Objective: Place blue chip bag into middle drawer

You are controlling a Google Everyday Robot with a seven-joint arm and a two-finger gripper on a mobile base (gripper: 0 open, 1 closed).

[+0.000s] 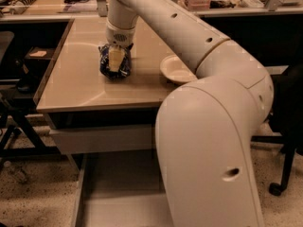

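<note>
Cream gripper (116,60) is seen on dark-blue blue chip bag (105,67); tan table (75,89) beneath it, white bowl (176,70) to its right, grey middle drawer (123,190) below.
</note>
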